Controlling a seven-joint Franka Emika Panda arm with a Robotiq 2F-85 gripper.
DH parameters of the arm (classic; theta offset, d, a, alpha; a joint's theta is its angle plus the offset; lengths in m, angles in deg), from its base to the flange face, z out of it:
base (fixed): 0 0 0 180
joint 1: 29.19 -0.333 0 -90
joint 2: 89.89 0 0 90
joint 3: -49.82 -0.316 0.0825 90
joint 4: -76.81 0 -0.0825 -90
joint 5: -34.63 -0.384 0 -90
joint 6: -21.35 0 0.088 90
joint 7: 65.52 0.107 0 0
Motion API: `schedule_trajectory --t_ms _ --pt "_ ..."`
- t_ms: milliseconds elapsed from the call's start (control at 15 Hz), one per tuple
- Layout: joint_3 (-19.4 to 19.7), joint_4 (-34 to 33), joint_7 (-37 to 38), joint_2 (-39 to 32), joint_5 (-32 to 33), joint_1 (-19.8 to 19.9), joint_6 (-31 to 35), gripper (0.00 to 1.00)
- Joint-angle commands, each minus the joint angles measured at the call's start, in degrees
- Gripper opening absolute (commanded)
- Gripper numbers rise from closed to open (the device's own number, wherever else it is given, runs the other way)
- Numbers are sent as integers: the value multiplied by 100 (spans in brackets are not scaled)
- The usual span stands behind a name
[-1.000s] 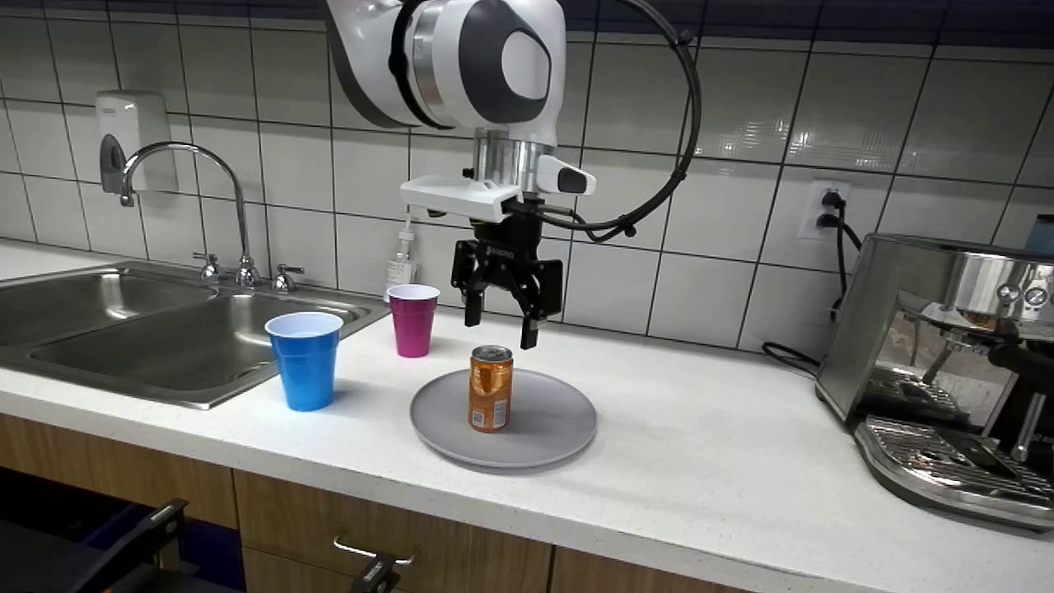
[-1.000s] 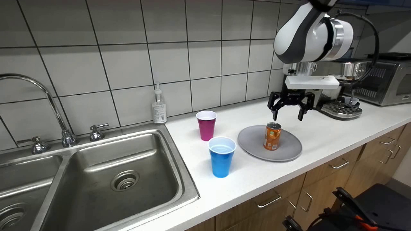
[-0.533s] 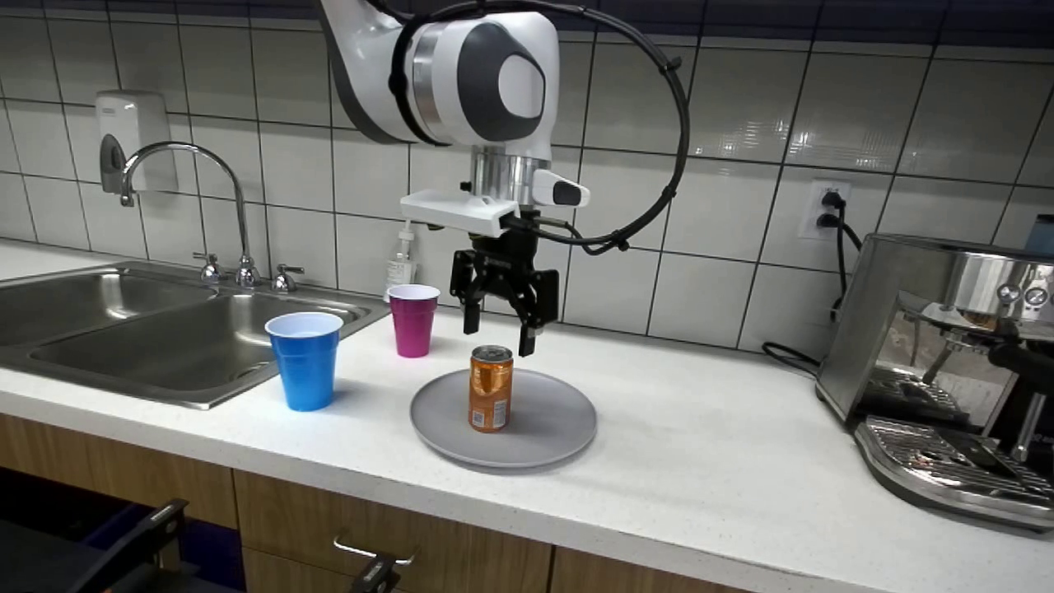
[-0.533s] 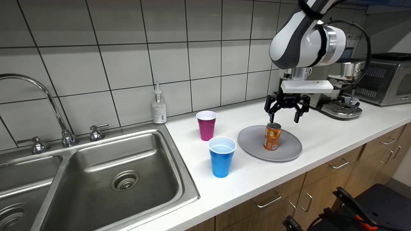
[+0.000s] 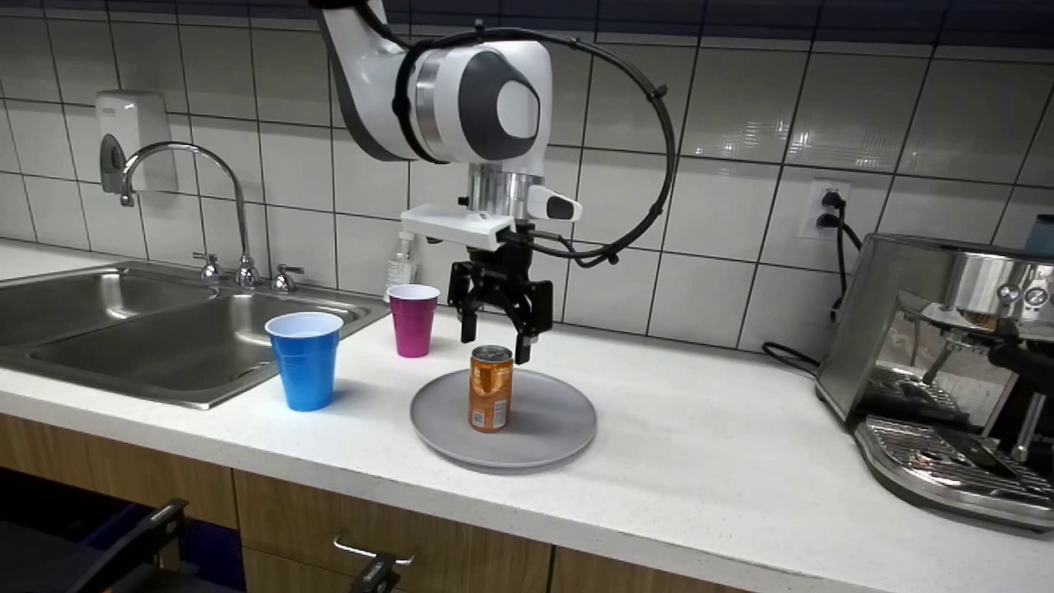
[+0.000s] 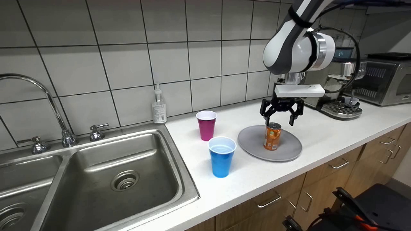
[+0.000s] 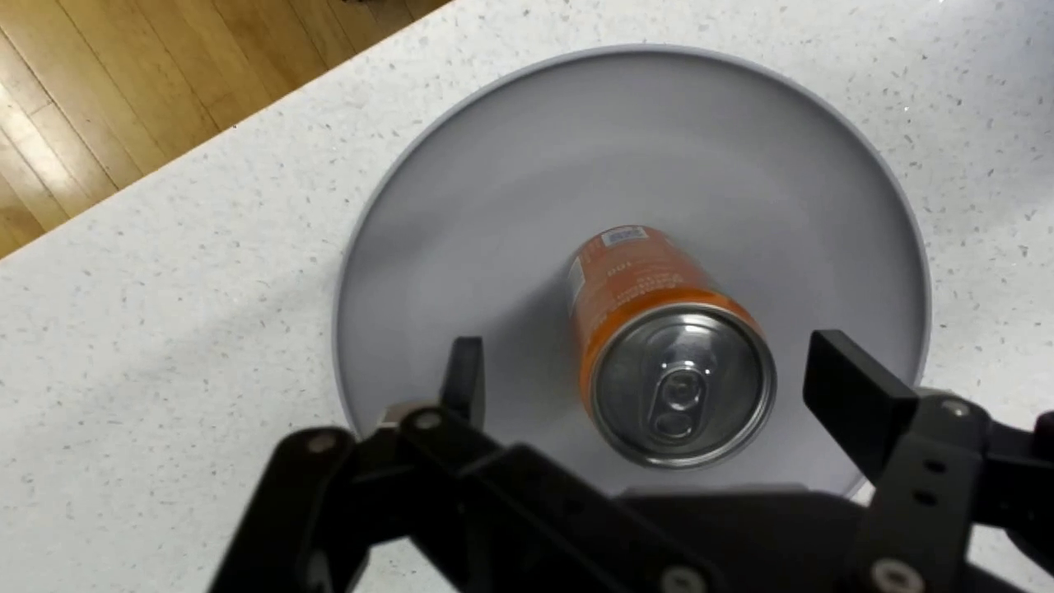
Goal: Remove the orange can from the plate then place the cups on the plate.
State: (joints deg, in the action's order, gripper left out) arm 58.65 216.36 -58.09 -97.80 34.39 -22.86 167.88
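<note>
Above the speckled counter [image 5: 708, 449], beside a tiled wall [image 5: 716, 222], the empty gripper [image 5: 496, 344] hangs spread wide.

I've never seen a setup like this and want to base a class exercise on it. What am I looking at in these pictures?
The machine is a robot arm ending in a black two-fingered gripper. Both exterior views show it from outside, from different places. The wrist view comes from a camera on the arm's wrist, looking down past the fingers.

On the kitchen counter lies a grey plate, with an orange can standing upright on it. A blue cup and a magenta cup stand upright off the plate, towards the sink. A coffee machine stands on the other side.

Nothing is held: the gripper is open over the can.
</note>
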Motion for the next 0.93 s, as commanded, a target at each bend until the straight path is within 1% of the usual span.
schedule_trajectory --t_ms 0,400,467,533,600,667,867 --pt "-29 -246 313 -336 33 -55 155 100" --pt "6 -418 452 -659 52 -124 188 100" --pt "11 -435 448 -687 63 -131 180 99" --pt "17 -448 450 -718 72 -138 193 74" --pt "26 -455 461 -739 92 -150 196 74" --pt "26 -464 452 -755 92 -155 186 70" --pt "35 -483 460 -803 104 -171 173 45"
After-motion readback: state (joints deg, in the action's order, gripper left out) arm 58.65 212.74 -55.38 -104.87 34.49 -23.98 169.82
